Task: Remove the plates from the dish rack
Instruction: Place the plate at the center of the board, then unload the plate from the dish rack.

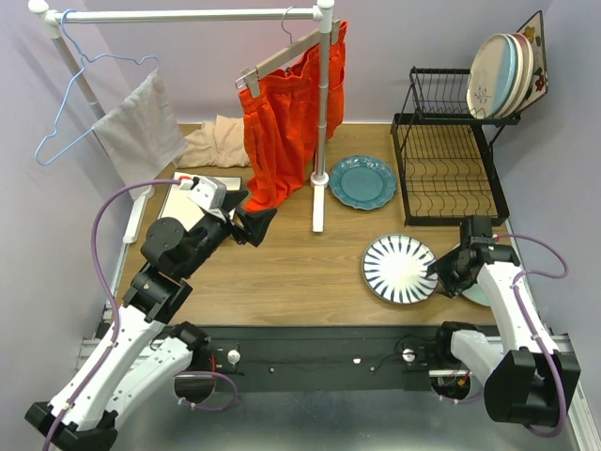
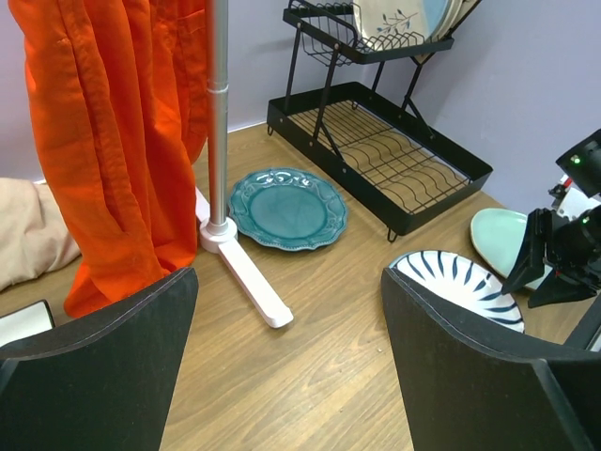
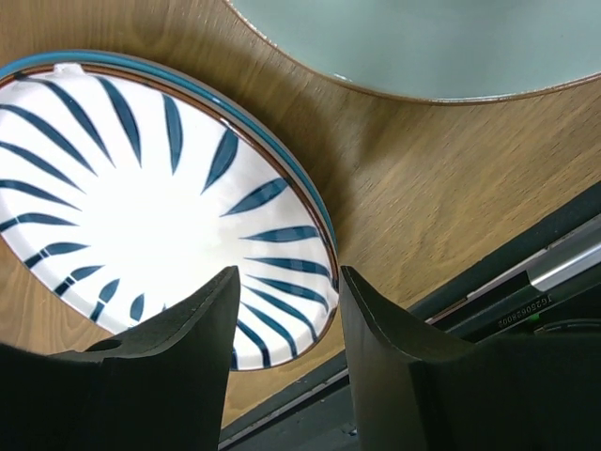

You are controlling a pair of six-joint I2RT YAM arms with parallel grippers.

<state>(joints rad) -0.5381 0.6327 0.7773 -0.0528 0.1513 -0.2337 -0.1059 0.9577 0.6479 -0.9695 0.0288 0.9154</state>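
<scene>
We see right gripper (image 3: pixel 286 282) half open, holding nothing, over rim of blue-striped plate (image 1: pixel 399 268), flat on table (image 1: pixel 300 272), lower right. Left gripper (image 2: pixel 289 282) wide open, empty. Several plates (image 1: pixel 502 75) stand in dish rack (image 1: pixel 451 178), upper right.

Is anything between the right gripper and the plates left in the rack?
Only the dish rack itself: seen from above, its lower tier lies between the right gripper, low beside the striped plate, and the plates on the upper shelf. Nothing else visible intervenes.
</scene>
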